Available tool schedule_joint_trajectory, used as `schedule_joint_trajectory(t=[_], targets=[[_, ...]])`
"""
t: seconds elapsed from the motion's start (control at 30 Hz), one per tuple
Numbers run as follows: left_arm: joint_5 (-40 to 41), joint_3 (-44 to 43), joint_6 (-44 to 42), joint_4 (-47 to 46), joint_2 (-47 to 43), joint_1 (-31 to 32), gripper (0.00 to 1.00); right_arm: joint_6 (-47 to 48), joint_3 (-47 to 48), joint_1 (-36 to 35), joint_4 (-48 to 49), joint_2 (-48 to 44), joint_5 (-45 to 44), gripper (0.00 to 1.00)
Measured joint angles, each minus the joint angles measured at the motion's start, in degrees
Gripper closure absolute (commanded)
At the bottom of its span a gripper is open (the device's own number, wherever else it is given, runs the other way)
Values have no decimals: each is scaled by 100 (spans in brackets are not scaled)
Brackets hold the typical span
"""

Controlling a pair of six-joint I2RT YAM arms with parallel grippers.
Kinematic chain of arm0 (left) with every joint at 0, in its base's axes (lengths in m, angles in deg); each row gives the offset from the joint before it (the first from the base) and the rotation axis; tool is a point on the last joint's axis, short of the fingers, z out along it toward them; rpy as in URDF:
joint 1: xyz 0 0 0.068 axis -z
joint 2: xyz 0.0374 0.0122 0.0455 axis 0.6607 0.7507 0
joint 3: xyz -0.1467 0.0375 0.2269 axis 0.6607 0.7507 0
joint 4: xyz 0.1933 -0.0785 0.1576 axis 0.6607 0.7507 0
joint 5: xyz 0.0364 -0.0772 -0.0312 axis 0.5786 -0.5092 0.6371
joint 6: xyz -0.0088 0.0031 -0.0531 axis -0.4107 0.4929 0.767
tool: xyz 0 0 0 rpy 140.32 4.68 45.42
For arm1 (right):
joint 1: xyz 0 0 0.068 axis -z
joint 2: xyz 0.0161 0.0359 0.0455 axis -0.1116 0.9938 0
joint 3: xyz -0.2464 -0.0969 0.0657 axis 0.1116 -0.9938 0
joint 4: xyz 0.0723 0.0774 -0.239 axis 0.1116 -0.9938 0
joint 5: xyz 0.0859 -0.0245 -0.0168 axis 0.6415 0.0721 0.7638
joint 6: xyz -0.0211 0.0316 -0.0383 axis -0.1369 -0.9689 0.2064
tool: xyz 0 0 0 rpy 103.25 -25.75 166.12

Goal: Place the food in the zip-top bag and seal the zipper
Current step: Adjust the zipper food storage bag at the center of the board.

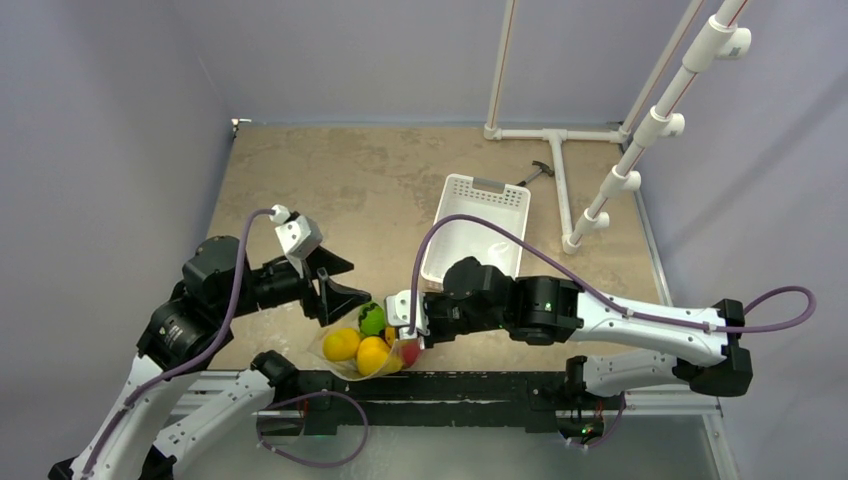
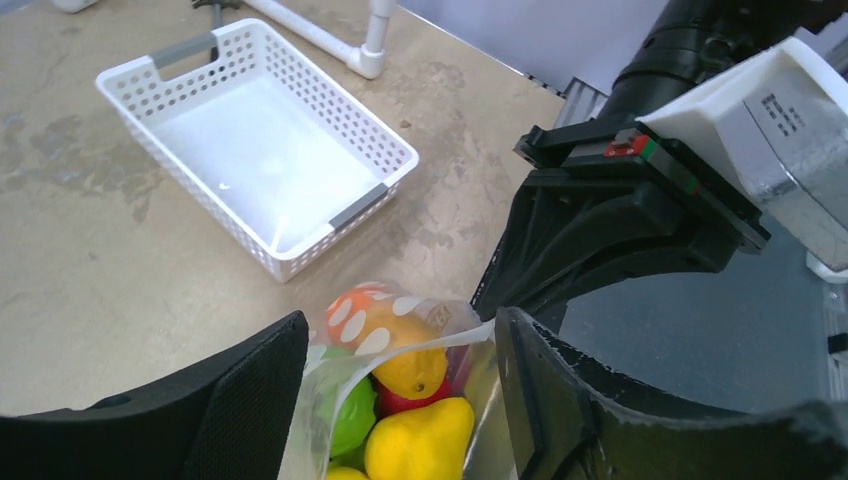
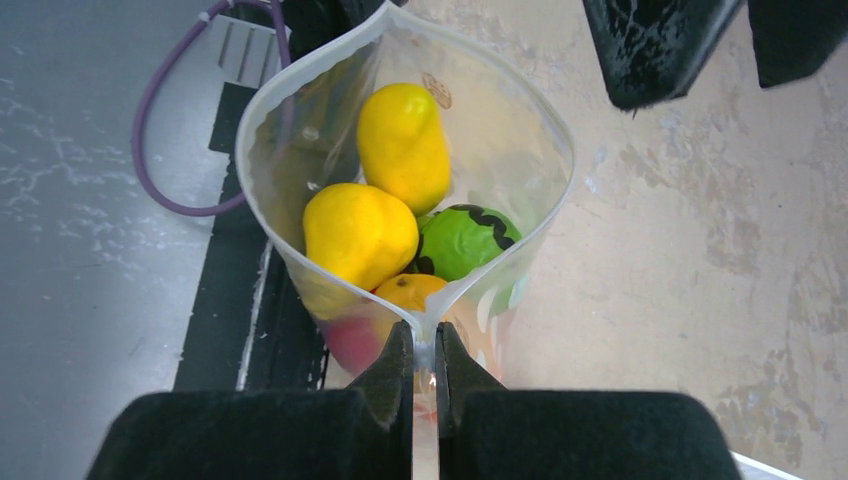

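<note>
Your right gripper [image 3: 424, 335] is pinched fully closed on one end of the mouth of the zip-top bag [image 3: 520, 140], with the thin film caught between its two black fingers. Your left gripper [image 2: 400, 330] stands wide open and holds nothing, both fingers off to one side of the bag mouth.

The bag sits at the near edge of the table [image 1: 360, 180], between the two grippers, with its mouth spread into an open oval. The food [image 3: 358, 232] is already inside: two yellow pieces, a green piece with dark stripes [image 3: 465, 240], an orange piece and a red one lower down. The zipper [image 3: 245, 150], a pale strip around the rim, is not yet pressed together.

Expect the bag to be light, soft and slippery. The film will likely crumple and slide rather than resist, and the fruit's weight may pull it downward. The firmer zipper strip is probably the best hold, so take it at the free end, opposite your right gripper.

A white basket [image 2: 170, 165] lies farther back on the table.

There is no writing you can read. A small round mark on the bag wall and a sticker on the right wrist housing are both too small to make out.
</note>
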Motion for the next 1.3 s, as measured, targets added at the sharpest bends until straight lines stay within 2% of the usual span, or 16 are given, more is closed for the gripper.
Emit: schedule_joint_trajectory(t=[0.27, 0.57, 0.9, 1.3], targets=[[-1134, 597, -42, -1034, 199, 0, 30, -295, 391, 0, -299, 136, 157, 100], [-1937, 1099, -33, -1563, 334, 0, 26, -566, 603, 0, -420, 188, 264, 100], [-2406, 1650, 315, -2232, 33, 33, 18, -713, 638, 0, -426, 188, 391, 100], [-2500, 1851, 645, -2492, 42, 37, 20, -968, 767, 0, -420, 190, 350, 100]])
